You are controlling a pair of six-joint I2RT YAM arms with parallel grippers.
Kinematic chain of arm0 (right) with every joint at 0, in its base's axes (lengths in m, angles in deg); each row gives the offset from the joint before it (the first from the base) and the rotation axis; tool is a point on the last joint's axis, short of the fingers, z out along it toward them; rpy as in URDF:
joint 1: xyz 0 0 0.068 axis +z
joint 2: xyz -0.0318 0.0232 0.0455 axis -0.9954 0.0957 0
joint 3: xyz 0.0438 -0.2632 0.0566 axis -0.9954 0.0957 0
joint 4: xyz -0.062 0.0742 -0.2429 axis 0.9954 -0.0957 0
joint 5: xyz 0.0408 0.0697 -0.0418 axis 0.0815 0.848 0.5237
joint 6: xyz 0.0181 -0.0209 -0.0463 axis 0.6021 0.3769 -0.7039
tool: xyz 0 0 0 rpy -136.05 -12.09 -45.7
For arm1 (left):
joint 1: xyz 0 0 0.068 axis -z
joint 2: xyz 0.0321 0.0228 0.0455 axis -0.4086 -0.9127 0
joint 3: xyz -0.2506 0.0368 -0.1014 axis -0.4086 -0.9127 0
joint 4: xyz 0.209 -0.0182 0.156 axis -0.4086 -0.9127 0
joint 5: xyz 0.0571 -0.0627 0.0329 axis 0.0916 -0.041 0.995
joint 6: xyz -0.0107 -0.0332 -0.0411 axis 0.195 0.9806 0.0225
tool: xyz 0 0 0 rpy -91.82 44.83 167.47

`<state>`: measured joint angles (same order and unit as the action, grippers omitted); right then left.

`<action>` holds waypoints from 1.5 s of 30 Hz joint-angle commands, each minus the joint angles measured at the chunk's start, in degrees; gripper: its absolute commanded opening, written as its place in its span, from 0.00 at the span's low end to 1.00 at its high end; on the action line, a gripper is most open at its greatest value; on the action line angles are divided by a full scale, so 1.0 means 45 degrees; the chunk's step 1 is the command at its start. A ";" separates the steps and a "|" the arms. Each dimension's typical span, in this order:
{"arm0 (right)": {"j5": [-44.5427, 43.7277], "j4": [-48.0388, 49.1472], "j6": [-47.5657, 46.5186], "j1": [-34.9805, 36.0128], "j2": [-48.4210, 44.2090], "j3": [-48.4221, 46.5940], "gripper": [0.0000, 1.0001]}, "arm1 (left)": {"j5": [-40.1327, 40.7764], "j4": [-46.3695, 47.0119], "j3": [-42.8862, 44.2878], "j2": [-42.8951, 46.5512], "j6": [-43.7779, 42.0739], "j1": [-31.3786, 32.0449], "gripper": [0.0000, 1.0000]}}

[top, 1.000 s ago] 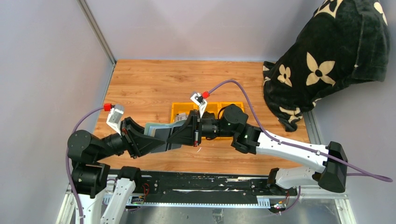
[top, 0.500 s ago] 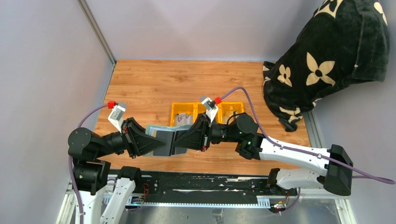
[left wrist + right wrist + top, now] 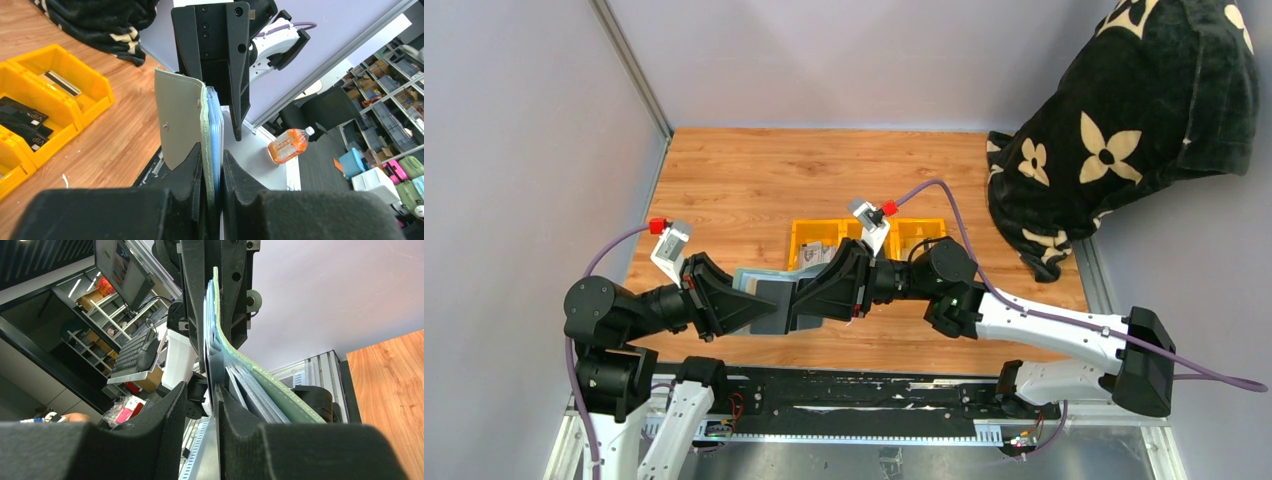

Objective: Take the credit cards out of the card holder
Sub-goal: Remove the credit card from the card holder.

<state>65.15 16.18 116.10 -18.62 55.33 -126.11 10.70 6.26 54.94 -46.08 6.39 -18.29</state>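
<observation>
Held above the near middle of the surface (image 3: pixel 744 180), just nearer than the yellow bin (image 3: pixel 924 232): card holder (image 3: pixel 180 120), long axis left to right, opening facing right. Clamped at its left end in the left claw (image 3: pixel 212 160). Flanked at the right end by the right claw (image 3: pixel 202 390), narrowly parted around the credit cards (image 3: pixel 245 385).

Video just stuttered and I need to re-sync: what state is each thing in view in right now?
card holder: held in the air, roughly flat.
left end effector: shut on the card holder.
right end effector: jaws slightly apart, a card's edge between them.
credit cards: inside the card holder, edges showing.
yellow bin: open-topped, with dark cards lying in its compartments.
</observation>
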 commanded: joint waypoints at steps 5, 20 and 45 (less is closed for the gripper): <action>-0.0054 -0.0281 -0.0162 -0.0023 0.0693 -0.0789 0.19 | -0.0350 -0.0015 0.0433 0.0024 -0.0108 0.0092 0.12; 0.0294 0.1995 0.0773 -0.0241 0.0435 0.0291 0.00 | -0.0787 0.0484 0.0257 -0.0064 0.0565 0.0092 0.34; 0.0803 0.3432 0.1320 -0.0112 0.0114 0.1179 0.16 | -0.0591 0.0286 0.0295 -0.0133 0.0362 0.0087 0.17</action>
<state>67.58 31.61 123.59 -19.69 56.47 -119.31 7.75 7.75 55.57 -46.69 9.34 -18.25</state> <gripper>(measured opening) 0.108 0.173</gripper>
